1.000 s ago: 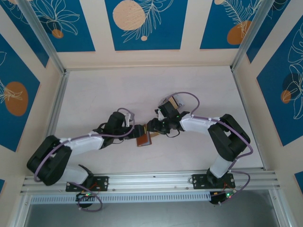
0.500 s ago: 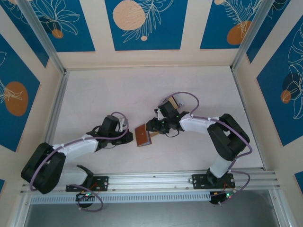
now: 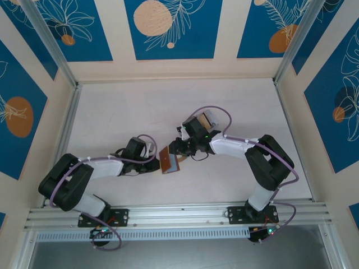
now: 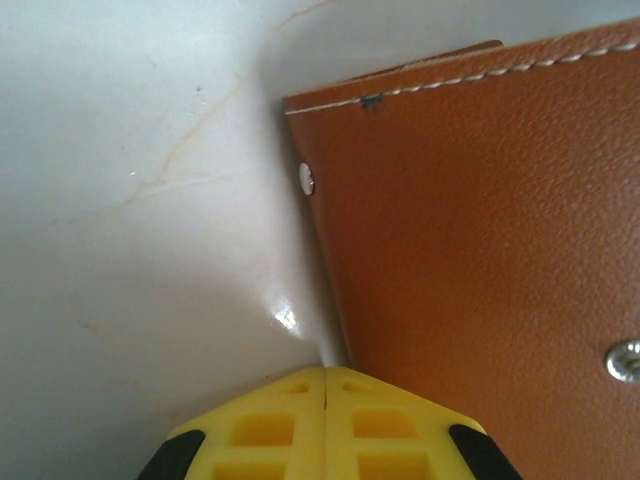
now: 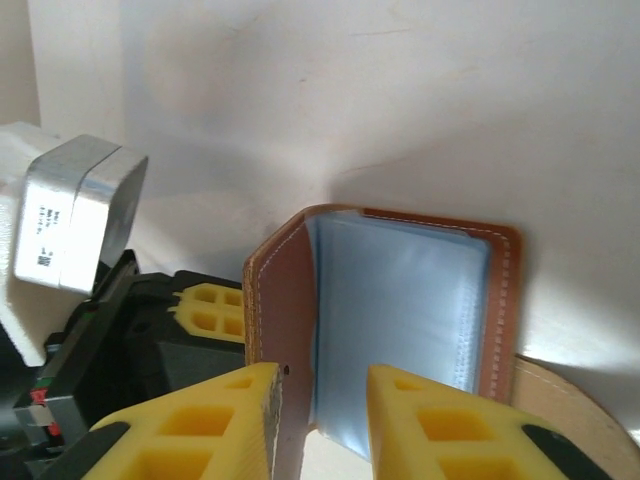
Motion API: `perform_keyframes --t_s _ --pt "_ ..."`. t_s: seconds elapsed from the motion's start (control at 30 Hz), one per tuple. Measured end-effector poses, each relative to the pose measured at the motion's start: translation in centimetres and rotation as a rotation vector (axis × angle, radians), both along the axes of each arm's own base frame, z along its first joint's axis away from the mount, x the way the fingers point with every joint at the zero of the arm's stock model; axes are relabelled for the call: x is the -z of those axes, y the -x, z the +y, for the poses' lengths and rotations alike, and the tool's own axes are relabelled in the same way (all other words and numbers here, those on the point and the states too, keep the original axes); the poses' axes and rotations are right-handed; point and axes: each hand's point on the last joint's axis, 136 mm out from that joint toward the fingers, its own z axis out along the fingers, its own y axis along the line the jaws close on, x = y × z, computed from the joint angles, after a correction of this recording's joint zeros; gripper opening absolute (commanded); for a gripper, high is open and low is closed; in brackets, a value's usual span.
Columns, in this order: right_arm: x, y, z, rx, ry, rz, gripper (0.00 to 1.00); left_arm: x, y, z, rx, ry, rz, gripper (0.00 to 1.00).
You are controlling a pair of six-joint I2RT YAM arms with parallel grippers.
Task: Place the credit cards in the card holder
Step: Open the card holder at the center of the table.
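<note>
The card holder (image 3: 169,160) is a reddish-brown wallet standing half open on the table between both arms. Its grey-blue sleeves (image 5: 400,310) face the right wrist camera, and one brown flap (image 5: 280,300) stands upright. My right gripper (image 5: 320,425) is open, its fingers on either side of the flap's near edge and the sleeves. My left gripper (image 4: 327,378) is shut and empty, its tip against the wallet's brown outer side (image 4: 480,230). A pale tan flat piece (image 5: 575,410) with a curved edge lies under the wallet. I cannot tell whether it is a credit card.
Metal rails (image 3: 67,123) and patterned walls border the white table (image 3: 140,106) on the left, right and back. The left gripper's fingers (image 5: 212,308) sit just behind the wallet flap, close to my right fingers. Purple cables loop over both arms.
The left gripper pulled back left from the wallet, then came in low against its outer side. The right gripper stayed at the wallet and shifted slightly left with it.
</note>
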Motion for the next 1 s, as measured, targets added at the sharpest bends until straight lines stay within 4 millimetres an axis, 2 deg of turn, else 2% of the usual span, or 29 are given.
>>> perform_keyframes --t_s 0.17,0.3,0.33,0.4,0.47,0.5,0.63,0.83,1.0 --pt "0.3 0.4 1.4 -0.033 -0.028 0.024 0.26 0.0 -0.2 -0.4 -0.002 0.021 0.004 0.00" --pt "1.4 1.0 2.2 -0.051 -0.035 0.060 0.27 0.0 -0.4 -0.7 -0.004 0.036 0.009 0.01" --pt "1.6 1.2 2.3 -0.054 -0.033 0.066 0.29 0.0 -0.5 -0.8 -0.003 0.038 0.009 0.03" --pt "1.9 1.4 2.4 -0.057 -0.029 0.073 0.32 -0.1 -0.5 -0.8 -0.009 0.040 0.008 0.15" --pt "2.0 1.4 2.5 -0.057 -0.019 0.073 0.37 -0.3 -0.7 -0.7 -0.028 0.048 0.003 0.20" --pt "1.9 1.4 2.5 -0.056 -0.013 0.069 0.40 -0.5 -0.9 -0.5 -0.044 0.040 -0.011 0.26" --pt "1.8 1.0 3.1 -0.060 0.013 0.047 0.47 -1.6 -0.9 1.9 -0.132 -0.044 -0.057 0.42" --pt "4.0 1.3 4.0 -0.076 0.111 0.052 0.52 -5.8 -0.5 5.8 -0.253 -0.119 -0.167 0.52" --pt "3.9 1.1 5.2 -0.095 0.143 0.024 0.59 -5.1 1.2 8.0 -0.281 -0.205 -0.115 0.59"
